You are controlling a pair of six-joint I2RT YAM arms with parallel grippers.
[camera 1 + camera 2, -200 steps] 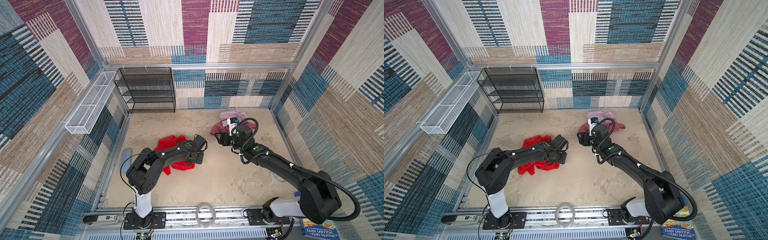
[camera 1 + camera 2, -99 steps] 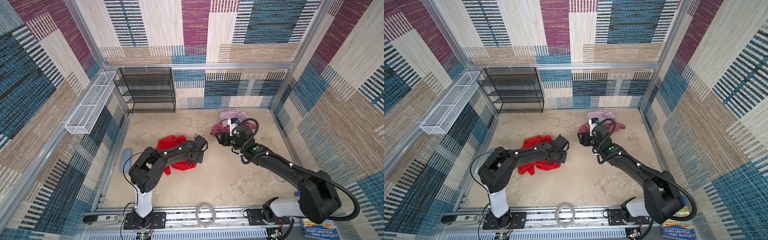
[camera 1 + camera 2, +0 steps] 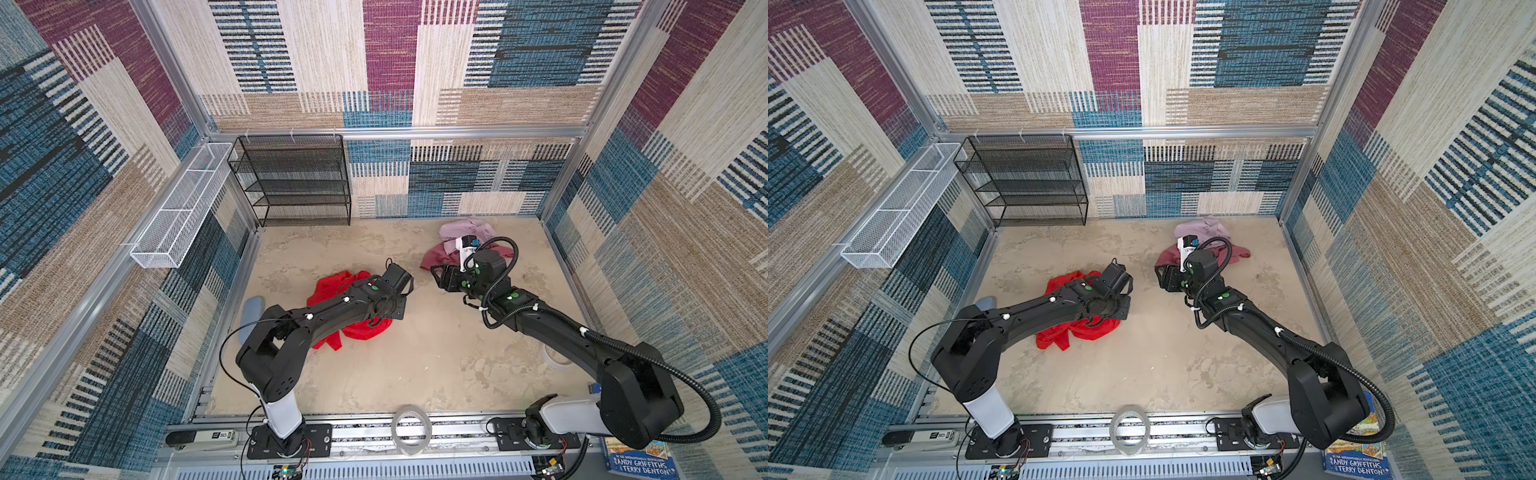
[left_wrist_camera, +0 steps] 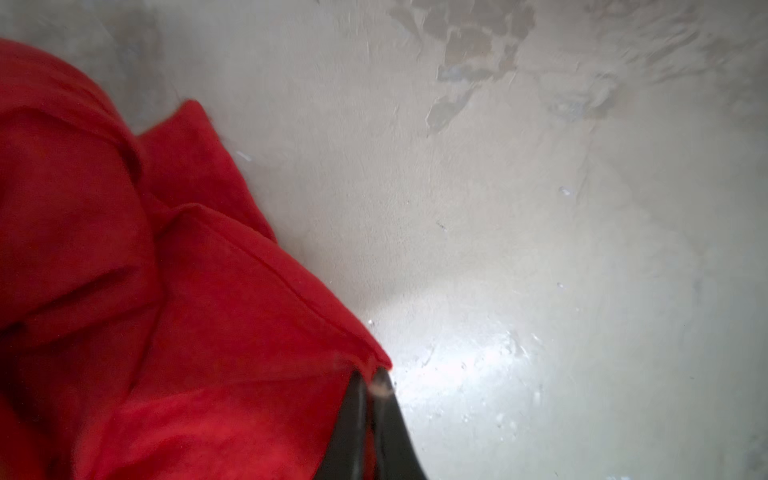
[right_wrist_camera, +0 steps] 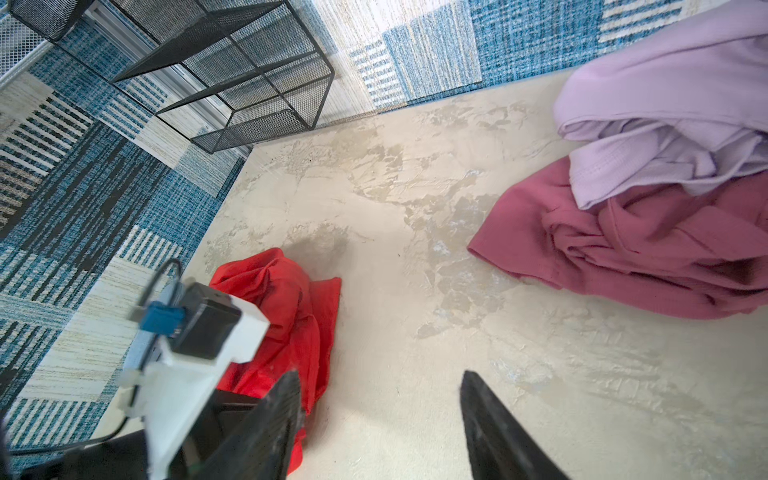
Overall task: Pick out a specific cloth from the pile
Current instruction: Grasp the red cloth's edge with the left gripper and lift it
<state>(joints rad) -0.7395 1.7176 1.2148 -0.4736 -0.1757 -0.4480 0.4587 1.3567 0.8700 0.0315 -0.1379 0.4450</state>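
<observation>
On the surface, left of centre: the red cloth [image 3: 365, 328] lies crumpled in a heap, partly under the left arm in both top views.
Red cloth, close up: the left wrist view shows its folded hem [image 4: 266, 266] running up to the left gripper [image 4: 372, 380], whose two dark fingers are pressed together on the cloth's corner.
Left gripper from above: hidden beneath the arm's wrist [image 3: 1104, 305] — only the wrist view shows the pinch.
Pile: a pale lilac cloth [image 5: 665, 116] rests on top of a dusty rose-pink cloth [image 5: 623, 253], near the back wall on the right, well apart from the red cloth.
Right gripper [image 5: 380, 390]: fingers spread moderately apart with nothing between them — it hangs above bare surface [image 3: 436, 365] between the red cloth and the pile.
Back left corner: a black wire-mesh shelf rack [image 3: 295, 178] stands against the wall.
Left wall: a white wire basket [image 3: 183, 208] is mounted beside the rack.
</observation>
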